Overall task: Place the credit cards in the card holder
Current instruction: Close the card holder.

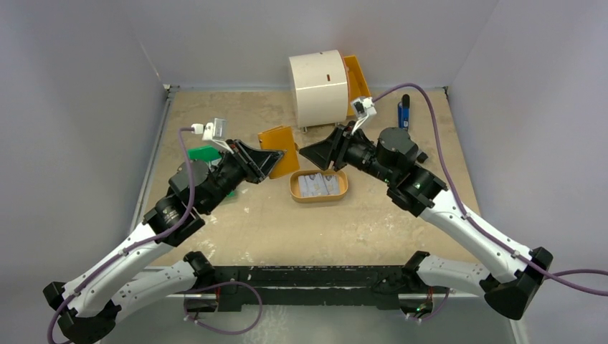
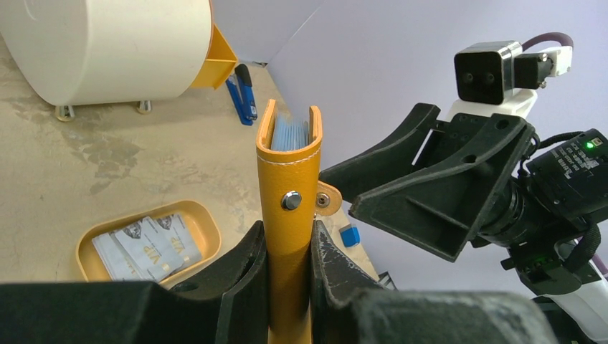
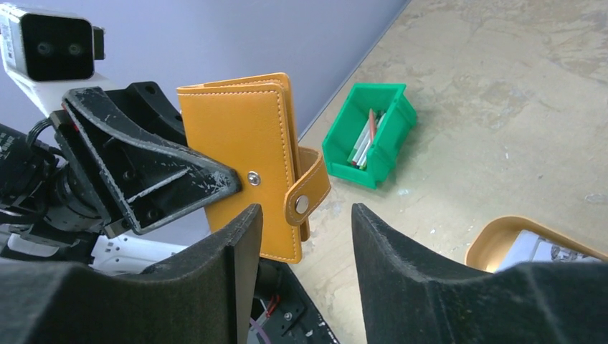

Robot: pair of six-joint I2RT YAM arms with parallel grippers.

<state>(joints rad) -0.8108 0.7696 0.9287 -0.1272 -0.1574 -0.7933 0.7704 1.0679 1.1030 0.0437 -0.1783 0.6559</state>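
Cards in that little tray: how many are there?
3 visible, overlapping in the tray: left card, middle card, right card. Others may hide beneath.

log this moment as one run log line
left end effector: shut on card holder, lifted | right end effector: open, empty, at its strap | credit cards: several in tray

card holder (image 2: 289, 179) base hidden, tray (image 3: 493, 236) cropped

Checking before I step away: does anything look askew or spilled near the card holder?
Nothing spilled. The card holder, clamped upright in the left gripper, has its snap strap hanging unfastened; the credit cards in the tray lie slightly fanned.
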